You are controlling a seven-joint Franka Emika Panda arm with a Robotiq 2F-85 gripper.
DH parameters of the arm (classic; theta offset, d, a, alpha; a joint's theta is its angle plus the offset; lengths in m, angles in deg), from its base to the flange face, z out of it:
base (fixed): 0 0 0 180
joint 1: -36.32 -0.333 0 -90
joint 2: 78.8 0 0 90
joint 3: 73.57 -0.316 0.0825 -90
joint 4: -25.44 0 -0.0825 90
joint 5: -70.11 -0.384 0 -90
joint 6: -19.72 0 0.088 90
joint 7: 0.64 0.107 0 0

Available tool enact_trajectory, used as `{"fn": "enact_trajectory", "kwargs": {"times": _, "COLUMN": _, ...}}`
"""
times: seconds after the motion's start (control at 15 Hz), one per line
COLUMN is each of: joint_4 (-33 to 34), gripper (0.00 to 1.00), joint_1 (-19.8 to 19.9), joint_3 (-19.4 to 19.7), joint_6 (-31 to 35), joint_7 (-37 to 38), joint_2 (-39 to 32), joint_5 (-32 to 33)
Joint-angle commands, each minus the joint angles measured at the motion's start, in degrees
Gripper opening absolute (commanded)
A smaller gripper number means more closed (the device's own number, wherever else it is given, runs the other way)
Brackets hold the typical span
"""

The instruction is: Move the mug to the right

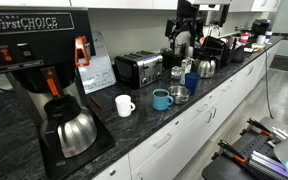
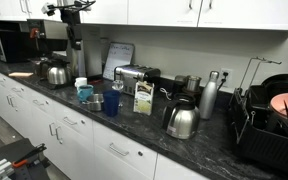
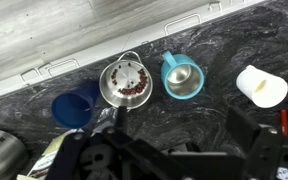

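Note:
The white mug (image 3: 261, 86) stands on the dark counter at one end of a row of cups. It also shows in an exterior view (image 1: 125, 105), handle toward the front. Left of it in the wrist view are the teal mug (image 3: 181, 76), a steel strainer cup (image 3: 125, 82) with dark grounds, and the dark blue cup (image 3: 75, 108). My gripper (image 3: 179, 125) hangs high above the counter, behind the row and nearest the teal mug, open and empty. It is well apart from the white mug. In an exterior view the arm (image 1: 185, 30) stands over the blue cup's end.
A coffee maker with a steel carafe (image 1: 72, 130) stands beyond the white mug. A toaster (image 1: 138, 68) and a paper stand (image 1: 99, 72) are at the back. A steel kettle (image 1: 206, 67) is further along. The counter's front edge (image 3: 104, 58) runs just past the cups.

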Motion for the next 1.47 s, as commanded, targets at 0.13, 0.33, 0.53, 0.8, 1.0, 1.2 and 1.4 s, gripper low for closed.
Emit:
{"fn": "enact_trajectory", "kwargs": {"times": 0.13, "joint_4": 1.81, "gripper": 1.0, "joint_1": -3.33, "joint_3": -0.56, "joint_6": 4.09, "joint_7": 2.57, "joint_2": -4.73, "joint_5": 1.91}}
{"fn": "enact_trajectory", "kwargs": {"times": 0.33, "joint_4": 3.11, "gripper": 1.0, "joint_1": -3.9, "joint_3": -0.56, "joint_6": 4.65, "joint_7": 3.21, "joint_2": -7.05, "joint_5": 2.98}}
{"fn": "enact_trajectory", "kwargs": {"times": 0.53, "joint_4": 3.44, "gripper": 1.0, "joint_1": -3.88, "joint_3": -0.51, "joint_6": 4.64, "joint_7": 3.21, "joint_2": -6.99, "joint_5": 2.99}}
{"fn": "enact_trajectory", "kwargs": {"times": 0.8, "joint_4": 3.44, "gripper": 1.0, "joint_1": -3.88, "joint_3": -0.51, "joint_6": 4.64, "joint_7": 3.21, "joint_2": -6.99, "joint_5": 2.99}}
{"fn": "enact_trajectory", "kwargs": {"times": 1.0, "joint_4": 5.8, "gripper": 1.0, "joint_1": -4.07, "joint_3": -1.19, "joint_6": 6.06, "joint_7": 2.28, "joint_2": -10.08, "joint_5": 6.67}}
{"fn": "enact_trajectory", "kwargs": {"times": 1.2, "joint_4": 8.9, "gripper": 1.0, "joint_1": -5.84, "joint_3": -1.68, "joint_6": 11.41, "joint_7": 1.38, "joint_2": -14.97, "joint_5": 11.47}}
{"fn": "enact_trajectory", "kwargs": {"times": 1.4, "joint_4": 12.02, "gripper": 1.0, "joint_1": -8.7, "joint_3": -1.29, "joint_6": 14.94, "joint_7": 0.29, "joint_2": -20.03, "joint_5": 13.28}}
